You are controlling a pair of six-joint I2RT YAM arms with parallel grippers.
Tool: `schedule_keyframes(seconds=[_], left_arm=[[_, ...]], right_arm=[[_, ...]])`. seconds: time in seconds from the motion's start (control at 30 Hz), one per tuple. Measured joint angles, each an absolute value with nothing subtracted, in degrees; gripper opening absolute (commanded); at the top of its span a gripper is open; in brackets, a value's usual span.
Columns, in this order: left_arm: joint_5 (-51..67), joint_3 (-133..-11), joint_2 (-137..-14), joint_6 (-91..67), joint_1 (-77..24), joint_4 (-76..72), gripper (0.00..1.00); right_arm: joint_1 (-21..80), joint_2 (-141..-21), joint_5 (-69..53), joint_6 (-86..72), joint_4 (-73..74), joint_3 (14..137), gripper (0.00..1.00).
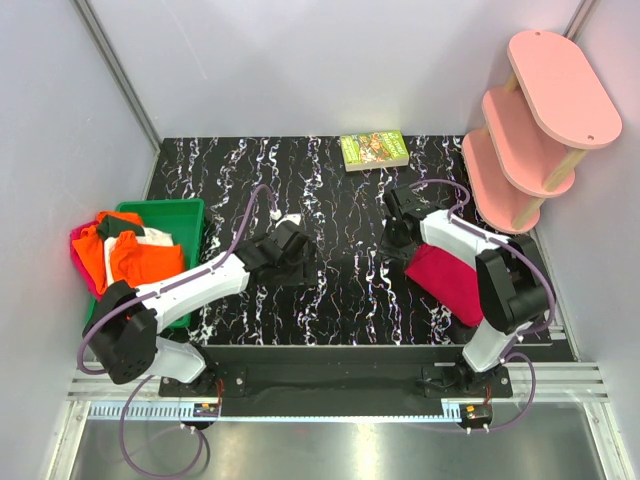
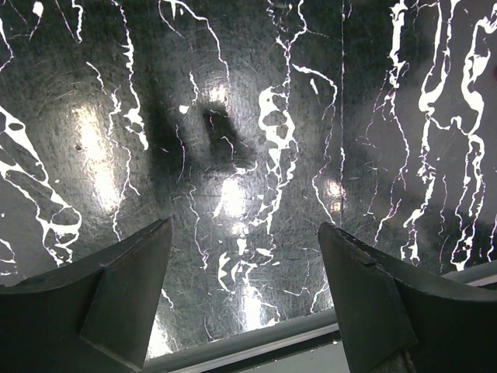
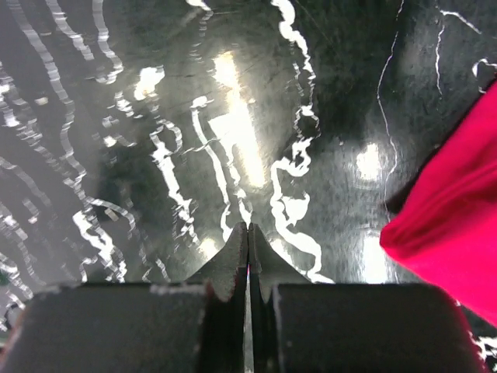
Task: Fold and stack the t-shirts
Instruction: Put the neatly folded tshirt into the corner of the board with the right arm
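A crimson-red t-shirt [image 1: 446, 280] lies folded on the black marble table, at the right under my right arm. Its edge shows at the right of the right wrist view [image 3: 454, 225]. My right gripper [image 1: 397, 232] [image 3: 248, 227] is shut just left of it, above bare table, with nothing held. An orange t-shirt [image 1: 140, 262], a white one [image 1: 155, 237] and a magenta-pink one [image 1: 80, 245] are heaped in and over the green bin [image 1: 190, 215] at the left. My left gripper [image 1: 292, 262] [image 2: 245, 225] is open over bare table near the middle, with nothing between its fingers.
A small green-covered book [image 1: 374, 150] lies at the table's far edge. A pink three-tier shelf [image 1: 540, 120] stands at the far right corner. Grey walls close in the table on three sides. The table's near edge shows at the bottom of the left wrist view.
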State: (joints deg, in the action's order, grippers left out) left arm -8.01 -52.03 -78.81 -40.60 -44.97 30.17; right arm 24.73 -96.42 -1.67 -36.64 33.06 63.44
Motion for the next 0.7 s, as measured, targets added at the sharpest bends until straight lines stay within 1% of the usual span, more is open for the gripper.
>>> schedule_keyframes(seconds=[0.17, 0.33, 0.7], left_arm=[[-8.16, -52.03, -78.78, -40.6, -45.04, 30.37, 0.81], [-8.12, -52.49, -79.33, -40.51, -45.04, 30.63, 0.81], [-7.66, -54.74, -83.07, -39.44, -45.5, 30.48, 0.81]], right_arm=[[24.75, -99.72, -0.97, -37.89, 33.69, 63.42, 0.0], [24.77, -99.7, 0.62, -40.88, 34.72, 60.95, 0.0], [24.82, -93.69, 4.29, -48.4, 36.1, 52.75, 0.0]])
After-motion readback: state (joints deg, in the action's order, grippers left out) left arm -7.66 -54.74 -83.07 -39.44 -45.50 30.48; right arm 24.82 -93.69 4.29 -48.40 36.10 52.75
